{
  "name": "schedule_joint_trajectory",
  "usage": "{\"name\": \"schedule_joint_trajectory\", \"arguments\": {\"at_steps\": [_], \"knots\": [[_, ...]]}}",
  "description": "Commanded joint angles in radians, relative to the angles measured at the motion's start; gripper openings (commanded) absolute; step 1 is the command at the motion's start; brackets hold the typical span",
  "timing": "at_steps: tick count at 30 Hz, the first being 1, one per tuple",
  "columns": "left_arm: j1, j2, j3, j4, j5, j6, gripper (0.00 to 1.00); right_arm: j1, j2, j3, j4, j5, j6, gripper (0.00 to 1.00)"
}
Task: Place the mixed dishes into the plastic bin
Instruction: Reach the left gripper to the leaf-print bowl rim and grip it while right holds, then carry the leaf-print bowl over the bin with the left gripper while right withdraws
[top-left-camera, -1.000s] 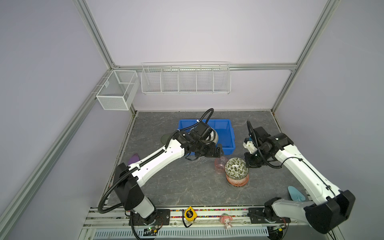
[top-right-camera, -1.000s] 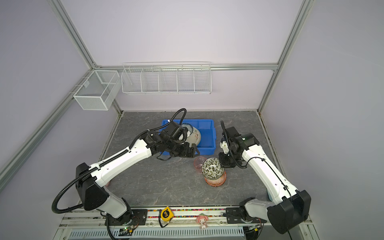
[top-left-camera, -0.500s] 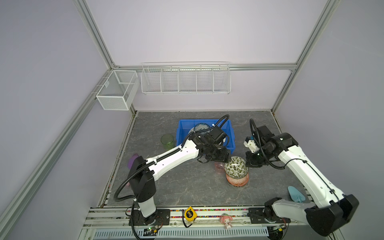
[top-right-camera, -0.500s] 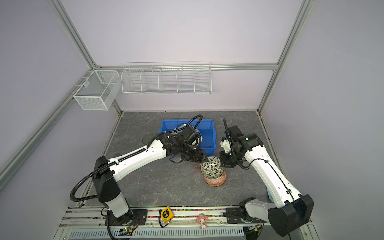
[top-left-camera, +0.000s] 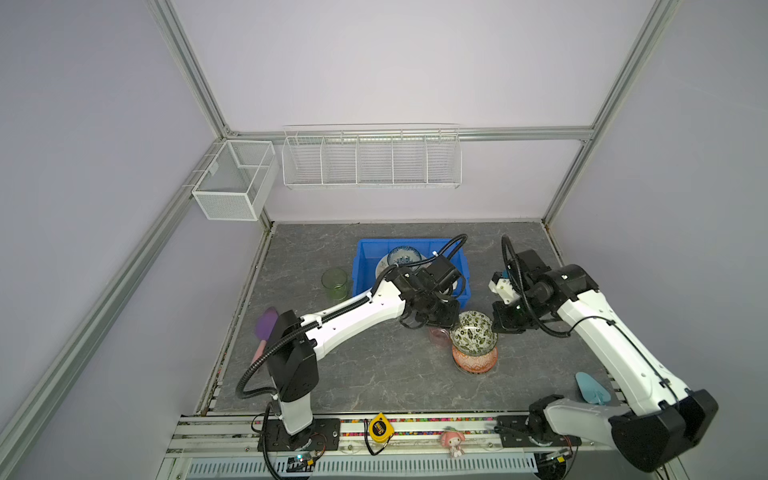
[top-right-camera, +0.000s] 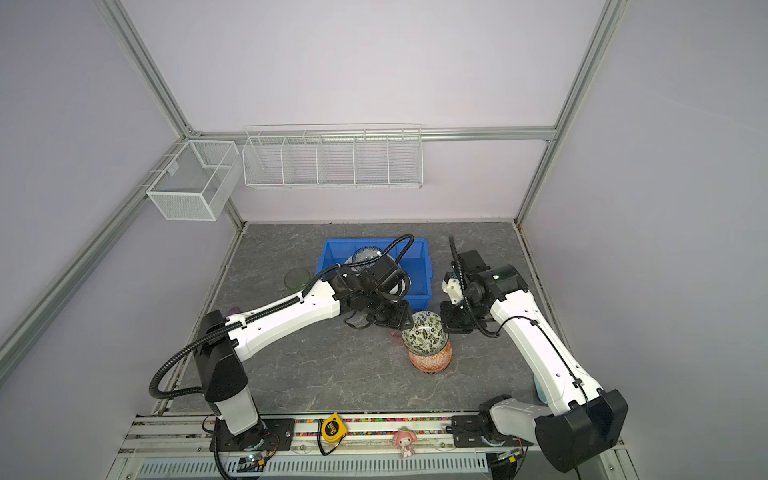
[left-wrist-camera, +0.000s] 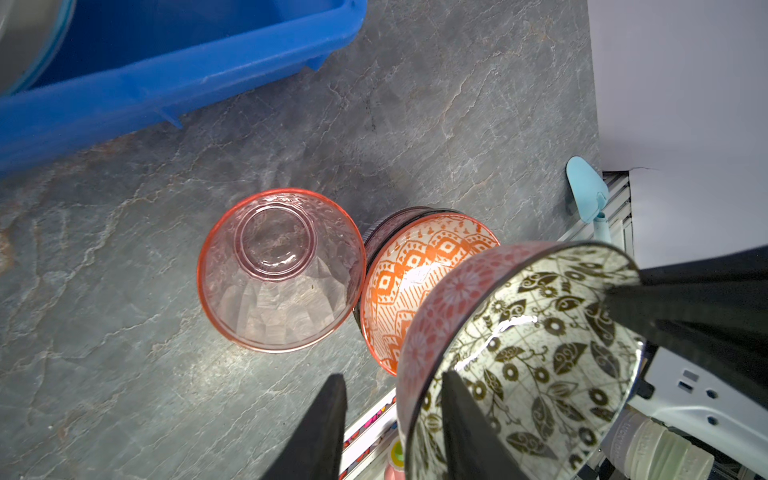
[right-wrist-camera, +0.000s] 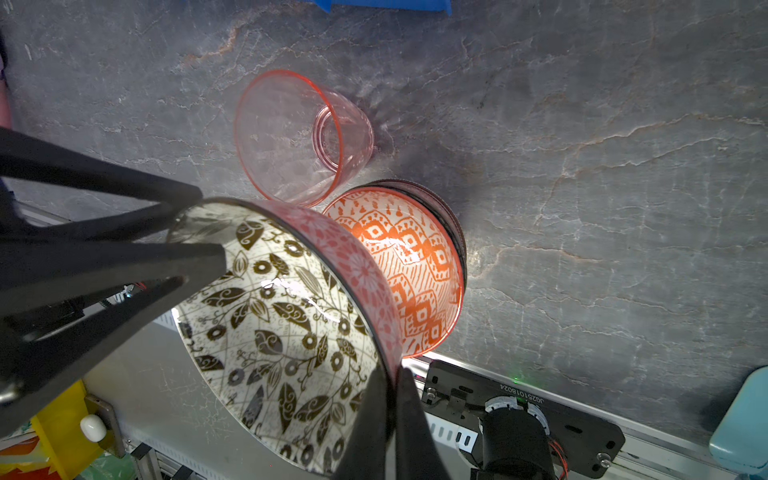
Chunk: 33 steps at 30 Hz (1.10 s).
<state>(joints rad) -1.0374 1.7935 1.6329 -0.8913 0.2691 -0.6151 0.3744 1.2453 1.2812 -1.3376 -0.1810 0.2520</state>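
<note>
Leaf-print bowl (top-left-camera: 473, 332), pink-flowered outside, sits outside the plastic bin (top-left-camera: 399, 241), just off its near wall at the right-hand end as seen in both top views. It is tilted steeply over an orange-patterned bowl (top-left-camera: 474, 360); contact between the two cannot be told.

Right gripper (right-wrist-camera: 392, 374): jaws pressed together on the leaf-print bowl's rim, one finger inside and one outside.

Left gripper (left-wrist-camera: 392, 376): jaws partly spread and straddling the opposite rim. The inner finger is over the leaf pattern. The outer finger (left-wrist-camera: 328, 415) stands clear of the wall with a gap showing.

Pink cup (left-wrist-camera: 278, 270) stands upright between the bin's near wall and the orange-patterned bowl, close against that bowl.

Inside the bin, a blue-patterned bowl (top-left-camera: 405, 255) lies by the far wall.

Green cup (top-left-camera: 334, 282) stands on the table just beside the bin's left wall.
</note>
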Motion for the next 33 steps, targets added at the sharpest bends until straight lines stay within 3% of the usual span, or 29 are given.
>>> {"name": "schedule_joint_trajectory", "arguments": {"at_steps": [1, 33], "knots": [[-0.007, 0.021, 0.033, -0.027, 0.001, 0.017, 0.36, -0.008, 0.006, 0.034, -0.002, -0.035, -0.026, 0.07], [-0.007, 0.044, 0.050, -0.040, 0.006, 0.029, 0.00, -0.015, 0.022, 0.057, 0.019, -0.050, -0.031, 0.09]]}}
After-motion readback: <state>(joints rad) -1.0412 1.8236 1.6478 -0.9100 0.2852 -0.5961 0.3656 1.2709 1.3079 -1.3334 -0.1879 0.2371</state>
